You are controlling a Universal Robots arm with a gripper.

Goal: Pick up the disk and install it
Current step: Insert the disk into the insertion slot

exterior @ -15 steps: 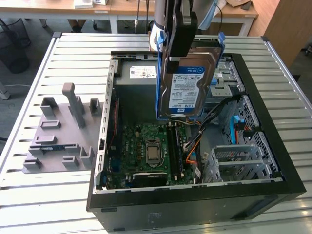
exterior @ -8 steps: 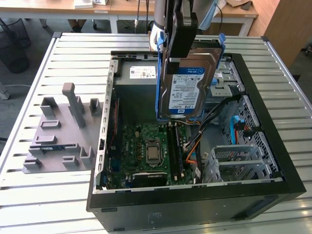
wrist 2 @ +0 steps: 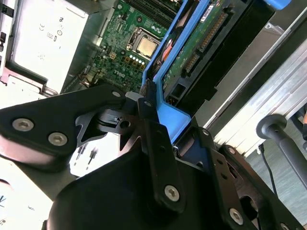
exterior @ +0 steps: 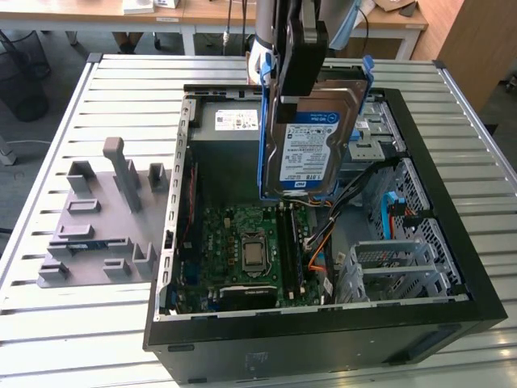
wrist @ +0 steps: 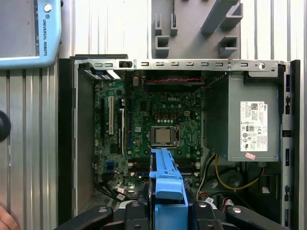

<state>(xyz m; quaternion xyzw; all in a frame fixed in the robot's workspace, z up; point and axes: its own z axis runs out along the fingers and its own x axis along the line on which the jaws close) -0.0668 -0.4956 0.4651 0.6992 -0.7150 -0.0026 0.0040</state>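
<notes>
end effector (wrist: pixel 166 210) clasps disk (wrist: pixel 165 175) | over motherboard (wrist: pixel 158 108) | grey box (wrist: pixel 220 120) alongside

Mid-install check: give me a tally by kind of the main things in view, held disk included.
Disk, held up in the gripper: 1
Open computer case: 1
Green circuit board: 1
Grey metal box with white sticker: 1
Grey holder plate: 1
Total: 5
</notes>
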